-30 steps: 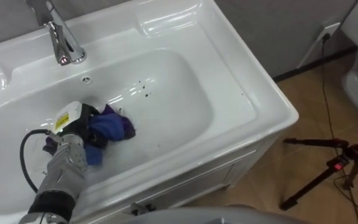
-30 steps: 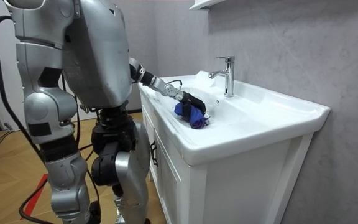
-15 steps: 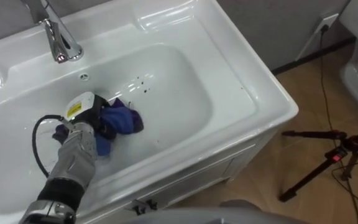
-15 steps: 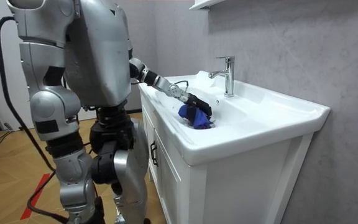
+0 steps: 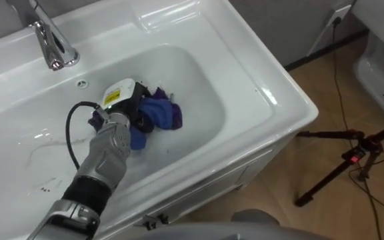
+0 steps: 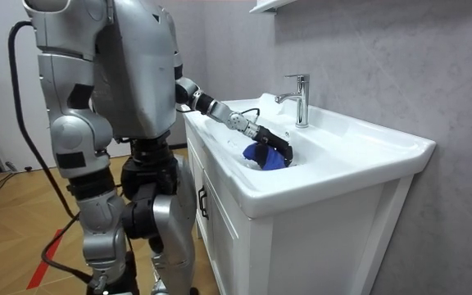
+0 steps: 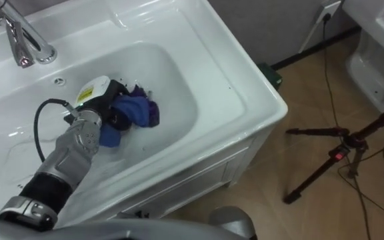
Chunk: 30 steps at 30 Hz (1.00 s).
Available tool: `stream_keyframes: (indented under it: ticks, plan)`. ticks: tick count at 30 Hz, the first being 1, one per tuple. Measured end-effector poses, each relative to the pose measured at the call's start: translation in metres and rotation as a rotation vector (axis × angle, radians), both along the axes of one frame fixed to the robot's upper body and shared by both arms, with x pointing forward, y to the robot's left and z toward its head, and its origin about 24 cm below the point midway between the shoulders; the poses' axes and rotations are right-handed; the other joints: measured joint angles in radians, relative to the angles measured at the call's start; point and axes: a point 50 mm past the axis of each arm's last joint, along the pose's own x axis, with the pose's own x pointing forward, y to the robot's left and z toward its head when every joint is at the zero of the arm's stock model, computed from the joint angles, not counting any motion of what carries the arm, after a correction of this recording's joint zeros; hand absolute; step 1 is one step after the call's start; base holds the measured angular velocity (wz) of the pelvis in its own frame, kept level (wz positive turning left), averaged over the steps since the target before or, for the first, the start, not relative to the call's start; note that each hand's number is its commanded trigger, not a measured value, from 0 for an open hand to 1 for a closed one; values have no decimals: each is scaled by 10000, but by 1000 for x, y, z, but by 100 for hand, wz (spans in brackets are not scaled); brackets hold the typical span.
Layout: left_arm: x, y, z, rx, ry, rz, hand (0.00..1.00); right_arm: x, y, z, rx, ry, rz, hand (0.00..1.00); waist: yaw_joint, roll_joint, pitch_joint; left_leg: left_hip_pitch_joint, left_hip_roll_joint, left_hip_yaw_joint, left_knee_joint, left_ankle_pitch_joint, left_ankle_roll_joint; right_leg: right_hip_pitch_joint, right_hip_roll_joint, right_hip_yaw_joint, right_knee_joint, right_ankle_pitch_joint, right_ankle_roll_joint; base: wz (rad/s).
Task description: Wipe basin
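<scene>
Fingers (image 5: 139,121) of the left hand (image 5: 115,137) are curled down into a bunched blue cloth (image 5: 160,113), gripping it rather than lying flat on it. My guess is that a firm hold lets the arm drag the cloth without it slipping loose on the slick white surface. Hand and cloth sit on the floor of the basin (image 5: 205,93), out in front of the tap (image 5: 51,48) and a little to the robot's right of it, just past the small overflow hole (image 5: 82,83). The forearm slopes down over the front rim, opposite the tap, so the palm can bear down on the cloth. The bowl's wall farthest to the right of the tap is clear of the cloth, so I judge the wipe partway done. The robot stands upright against the cabinet (image 6: 220,233), facing the tap.
</scene>
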Motion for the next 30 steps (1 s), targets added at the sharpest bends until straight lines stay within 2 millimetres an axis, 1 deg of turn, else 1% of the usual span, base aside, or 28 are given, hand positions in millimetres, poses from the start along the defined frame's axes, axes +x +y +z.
stream_keyframes:
  ticks: [2, 3, 5, 7, 9, 10, 15, 17, 20, 23, 24, 27, 28, 30]
  plan:
    - [1, -2, 3, -41, -96, -58, 100, 2, 0, 0, 6, -59, 8, 0, -144, 23, 5, -92, 22, 26, 1, -41, 75, -46, -8, -137, -8, -4, 13, 19]
    - [3, -4, 6, -92, -190, -120, 100, 6, 0, 0, 21, -163, 3, 0, -209, 37, 9, -141, 33, 54, -43, -51, 178, -129, -8, -179, 27, -1, 17, 11]
    - [4, -9, 10, -197, -277, -328, 100, 9, 0, 1, 26, -278, 37, 0, -259, 46, 12, -162, 32, 85, -75, -49, 188, -167, -18, -181, 38, 16, 28, -3]
    - [6, -19, 16, -322, -516, -742, 100, 12, 1, 1, 51, -414, 146, 0, -306, 81, 30, -163, 26, 112, -80, -53, 194, -167, -31, -184, 48, 26, 41, -2]
    - [6, -22, 18, -348, -612, -873, 100, 12, 1, 0, 32, -457, 172, 0, -332, 135, 48, -163, 16, 132, -111, -54, 195, -172, -40, -199, 44, 28, 44, 0]
    - [7, -23, 19, -373, -628, -883, 100, 13, 1, 1, 1, -495, 183, 0, -339, 177, 61, -161, 10, 142, -128, -54, 195, -179, -45, -204, 44, 28, 45, 0]
    - [6, -23, 18, -356, -605, -886, 100, 13, 2, 0, -4, -592, 244, 0, -339, 232, 73, -132, 8, 192, -118, -54, 195, -157, -48, -188, 51, 27, 46, 0]
    - [6, -23, 17, -238, -587, -926, 100, 12, 1, 0, 15, -572, 272, 0, -360, 251, 75, -110, 3, 147, -120, -54, 195, -126, -56, -197, 46, 26, 49, 0]
    - [5, -26, 16, 360, -713, -1239, 100, 6, 2, 0, 82, -394, 382, 0, -386, 266, 74, -81, -1, 152, -95, -54, 195, -111, -61, -174, 72, 15, 56, -1]
    - [5, -27, 15, 1317, -849, -1628, 100, -1, 1, 0, 104, -191, 267, 0, -381, 258, 78, -23, 1, 262, -99, -53, 194, -113, -38, -33, 88, -4, 57, -12]
    - [3, -24, 14, 1696, -854, -1728, 100, -3, 0, 0, 121, -135, 59, 0, -348, 245, 76, 41, 13, 412, -134, -53, 193, -108, -27, 42, 118, -6, 53, -26]
    - [-2, -20, 10, 2730, -920, -2059, 100, -7, 0, 0, 177, 4, -23, 0, -299, 178, 76, 92, 19, 473, -143, -58, 191, -180, -15, 177, 246, -40, 32, -15]
    - [-3, -19, 7, 3032, -864, -2152, 100, -9, 0, 0, 219, 83, -34, 0, -238, 162, 78, 135, 36, 541, -149, -59, 190, -172, 28, 282, 242, -37, 30, -12]
    - [-5, -14, 1, 3420, -726, -2118, 100, -13, -1, 0, 214, 190, 4, 0, -198, 160, 75, 245, 64, 637, -155, -74, 169, -69, 65, 351, 216, -15, 19, -14]
